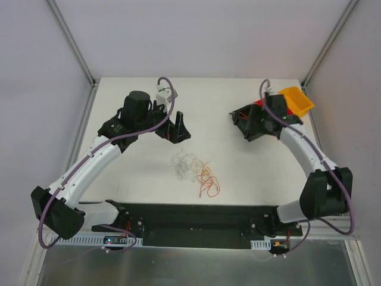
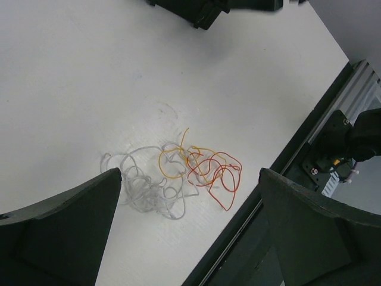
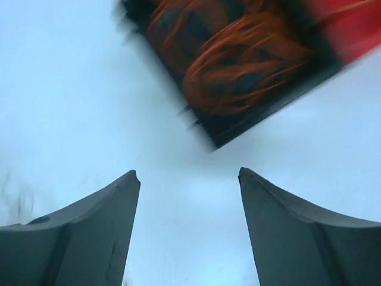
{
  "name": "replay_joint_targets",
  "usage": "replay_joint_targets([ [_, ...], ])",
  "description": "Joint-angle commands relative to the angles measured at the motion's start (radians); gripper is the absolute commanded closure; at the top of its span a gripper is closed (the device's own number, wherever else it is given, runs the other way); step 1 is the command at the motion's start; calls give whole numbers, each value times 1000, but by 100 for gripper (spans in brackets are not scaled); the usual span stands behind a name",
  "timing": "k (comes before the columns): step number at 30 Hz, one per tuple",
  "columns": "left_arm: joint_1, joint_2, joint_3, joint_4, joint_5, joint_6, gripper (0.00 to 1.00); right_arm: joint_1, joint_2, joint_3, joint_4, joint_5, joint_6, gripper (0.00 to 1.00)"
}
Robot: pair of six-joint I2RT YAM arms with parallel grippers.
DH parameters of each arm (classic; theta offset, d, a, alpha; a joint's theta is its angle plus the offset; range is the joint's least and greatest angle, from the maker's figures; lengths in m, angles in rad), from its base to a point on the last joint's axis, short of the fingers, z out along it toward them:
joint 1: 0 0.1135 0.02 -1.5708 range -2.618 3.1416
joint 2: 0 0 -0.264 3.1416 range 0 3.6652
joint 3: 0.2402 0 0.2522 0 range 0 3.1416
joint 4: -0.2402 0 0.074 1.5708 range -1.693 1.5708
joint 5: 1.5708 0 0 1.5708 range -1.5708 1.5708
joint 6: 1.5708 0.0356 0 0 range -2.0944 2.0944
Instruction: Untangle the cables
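Observation:
The cables [image 1: 195, 170] lie in a small loose tangle on the white table, just in front of the middle. The whitish strands [image 1: 182, 164] are on the left and the orange and yellowish strands [image 1: 208, 180] on the right. In the left wrist view the cables [image 2: 178, 176] lie flat on the table below and between my fingers. My left gripper [image 1: 176, 132] [image 2: 189, 173] is open and empty, above the table behind the tangle. My right gripper [image 1: 246, 124] [image 3: 188, 173] is open and empty beside a black tray of orange-red cables at the back right, far from the tangle.
A yellow bin [image 1: 297, 100] stands at the back right corner with something red [image 1: 260, 103] beside it. A blurred dark object with orange-red streaks [image 3: 238, 65] lies ahead of the right fingers. The black base rail [image 1: 196, 217] runs along the table's near edge.

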Motion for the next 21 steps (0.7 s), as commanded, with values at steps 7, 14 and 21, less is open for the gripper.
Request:
replay_joint_targets([
  [7, 7, 133, 1, 45, 124, -65, 5, 541, -199, -467, 371, -362, -28, 32],
  [14, 7, 204, -11, 61, 123, -87, 9, 593, -105, -534, 532, -356, 22, 46],
  [21, 6, 236, -88, 182, 160, -288, 8, 616, -48, -509, 542, -365, 17, 77],
])
